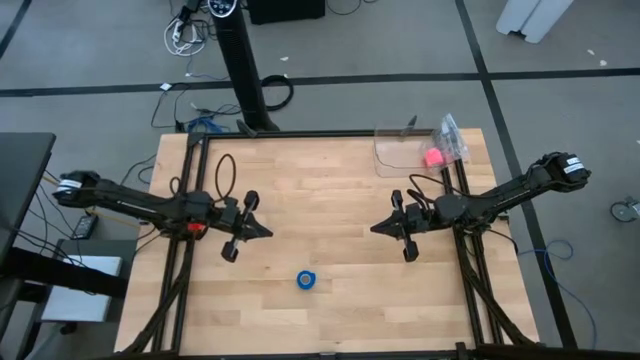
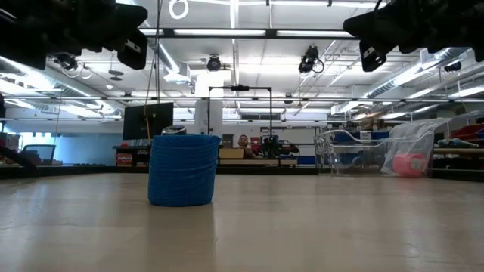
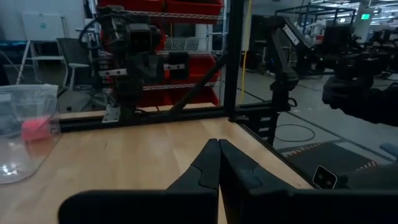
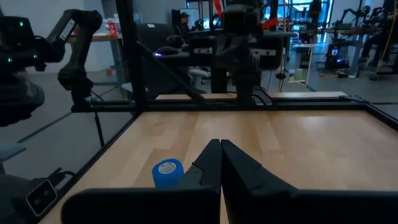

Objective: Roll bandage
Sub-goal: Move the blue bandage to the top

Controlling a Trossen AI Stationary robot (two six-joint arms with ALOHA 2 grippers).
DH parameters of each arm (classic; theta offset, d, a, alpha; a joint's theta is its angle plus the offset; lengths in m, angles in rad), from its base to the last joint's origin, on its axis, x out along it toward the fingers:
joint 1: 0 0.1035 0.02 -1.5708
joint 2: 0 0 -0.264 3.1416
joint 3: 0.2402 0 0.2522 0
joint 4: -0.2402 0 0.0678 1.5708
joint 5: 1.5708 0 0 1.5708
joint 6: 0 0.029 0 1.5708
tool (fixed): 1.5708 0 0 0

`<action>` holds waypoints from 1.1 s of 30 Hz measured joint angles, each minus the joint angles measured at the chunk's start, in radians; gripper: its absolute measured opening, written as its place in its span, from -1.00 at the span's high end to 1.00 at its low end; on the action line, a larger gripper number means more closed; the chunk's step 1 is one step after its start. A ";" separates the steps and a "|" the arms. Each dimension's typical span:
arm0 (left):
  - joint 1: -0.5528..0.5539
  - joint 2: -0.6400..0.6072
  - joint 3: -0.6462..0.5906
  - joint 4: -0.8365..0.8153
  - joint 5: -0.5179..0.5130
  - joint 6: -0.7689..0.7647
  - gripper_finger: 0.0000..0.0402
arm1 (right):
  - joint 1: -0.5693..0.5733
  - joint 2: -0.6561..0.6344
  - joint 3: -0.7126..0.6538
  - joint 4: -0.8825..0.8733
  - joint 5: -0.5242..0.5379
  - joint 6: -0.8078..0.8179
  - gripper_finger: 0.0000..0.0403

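The bandage (image 1: 307, 280) is a bright blue hollow-centred coil that stands on one end on the wooden table, near its front edge. It shows close in the low view (image 2: 182, 169) and in the right wrist view (image 4: 168, 172). My left gripper (image 1: 268, 231) is shut and empty, above the table, left of and behind the coil. My right gripper (image 1: 374, 228) is shut and empty, right of and behind the coil. Both hang clear of the table.
A clear plastic bag (image 1: 412, 150) with a small pink ball (image 1: 433, 157) lies at the table's far right corner. A black frame (image 1: 300, 134) runs along the table's edges. Bare wood lies between the two grippers and around the coil.
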 joint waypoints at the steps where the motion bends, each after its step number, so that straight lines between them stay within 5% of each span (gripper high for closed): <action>1: 0.001 -0.021 0.000 -0.020 -0.001 0.000 0.96 | 0.000 0.000 0.000 -0.006 0.000 0.000 1.00; 18: 0.050 -0.140 0.000 -0.359 -0.117 -0.125 0.96 | -0.035 0.002 0.053 -0.188 0.052 0.020 1.00; 33: -0.073 -0.062 0.060 -0.430 -0.151 -0.162 0.96 | 0.011 0.341 0.321 -0.336 -0.007 -0.009 1.00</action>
